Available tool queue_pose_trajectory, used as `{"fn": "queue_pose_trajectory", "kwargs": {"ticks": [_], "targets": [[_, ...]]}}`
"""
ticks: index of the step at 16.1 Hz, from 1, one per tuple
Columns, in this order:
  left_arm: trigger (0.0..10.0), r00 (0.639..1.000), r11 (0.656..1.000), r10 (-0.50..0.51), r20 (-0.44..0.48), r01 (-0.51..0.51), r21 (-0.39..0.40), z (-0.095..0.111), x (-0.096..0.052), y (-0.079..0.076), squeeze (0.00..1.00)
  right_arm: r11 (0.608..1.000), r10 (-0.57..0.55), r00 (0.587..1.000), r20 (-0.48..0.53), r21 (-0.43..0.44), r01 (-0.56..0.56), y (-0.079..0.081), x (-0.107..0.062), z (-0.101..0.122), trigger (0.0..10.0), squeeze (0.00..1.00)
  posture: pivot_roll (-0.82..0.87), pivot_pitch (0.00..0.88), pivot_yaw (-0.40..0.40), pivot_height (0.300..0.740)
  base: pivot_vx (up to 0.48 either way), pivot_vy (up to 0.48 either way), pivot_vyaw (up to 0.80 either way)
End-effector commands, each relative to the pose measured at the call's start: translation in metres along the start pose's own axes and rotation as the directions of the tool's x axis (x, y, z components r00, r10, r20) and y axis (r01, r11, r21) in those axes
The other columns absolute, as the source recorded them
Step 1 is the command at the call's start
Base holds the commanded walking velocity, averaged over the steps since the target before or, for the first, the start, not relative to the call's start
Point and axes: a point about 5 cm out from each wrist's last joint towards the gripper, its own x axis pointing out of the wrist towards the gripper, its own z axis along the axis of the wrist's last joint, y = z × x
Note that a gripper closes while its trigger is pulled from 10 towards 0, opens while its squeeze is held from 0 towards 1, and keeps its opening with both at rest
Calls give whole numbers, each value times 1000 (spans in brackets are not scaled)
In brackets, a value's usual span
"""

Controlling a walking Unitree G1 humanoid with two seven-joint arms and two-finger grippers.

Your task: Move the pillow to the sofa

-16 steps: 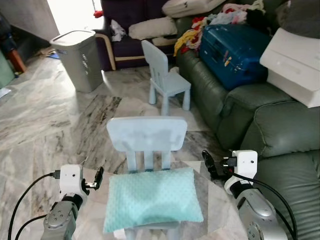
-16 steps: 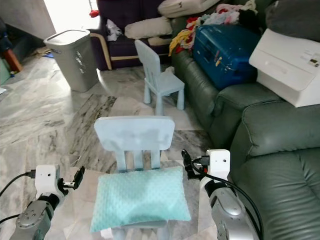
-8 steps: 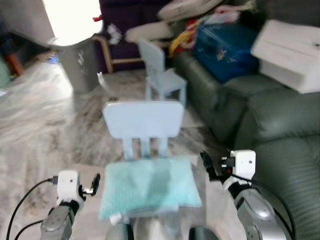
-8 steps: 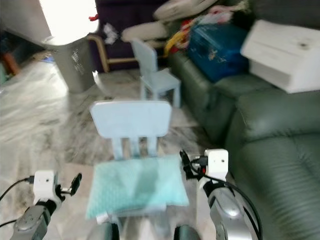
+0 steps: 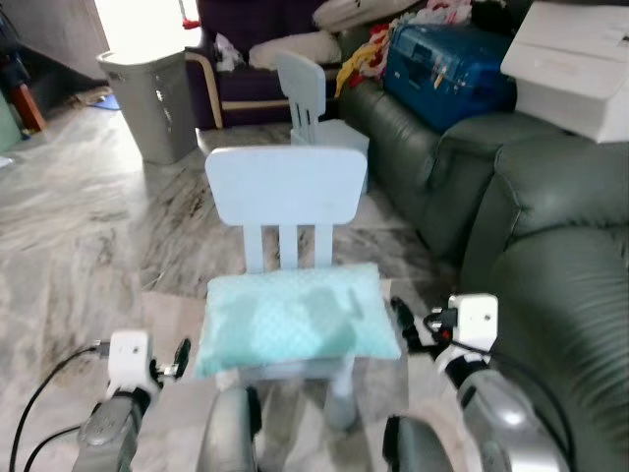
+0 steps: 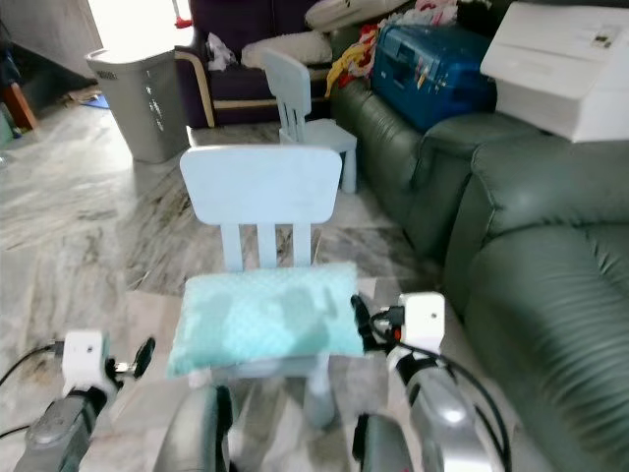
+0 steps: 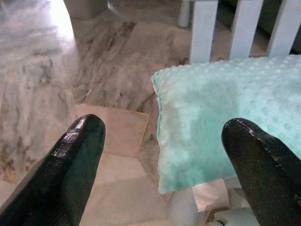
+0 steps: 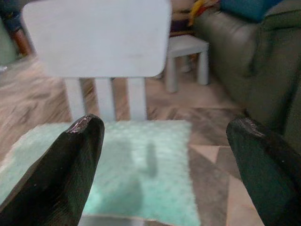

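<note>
Since a second ago your view has dipped and your grippers sit lower, the left gripper (image 7: pixel 160 155) and right gripper (image 8: pixel 164 155) both spread wide, flanking the pillow (image 5: pixel 295 317) on the small chair (image 5: pixel 285 192). Close in evenly on both ends before lifting toward the sofa (image 5: pixel 550 256) at your right.

Nothing readable here, honestly. The white box (image 6: pixel 562 67) at the upper right has a small dark label near its top edge, but it's too tiny to make out — same for the marks on the blue suitcase (image 6: pixel 432 59).
</note>
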Motion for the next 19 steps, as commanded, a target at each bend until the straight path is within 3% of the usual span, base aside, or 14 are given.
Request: {"fn": "queue_pose_trajectory", "kwargs": {"ticks": [1,15,17,19], "targets": [[10000,1000,1000,14,-18,-14,13,-4,-3,7,0,1000,1,1000,13,4,-2,1,3,3,10000,0,-95,0,35,548,0,0,0],[10000,998,998,62,-23,-62,32,-4,1,15,0,1000,10,1000,14,-1,-10,1,3,3,10000,0,-92,5,30,426,0,0,0],[10000,994,994,96,46,-98,56,4,-2,22,0,1000,15,1000,15,-10,-15,0,3,4,10000,0,-91,16,27,417,0,0,0],[10000,974,986,128,186,-144,80,37,5,28,0,999,22,999,28,-30,-21,-3,6,9,10000,0,-86,26,23,417,0,0,0]]}}
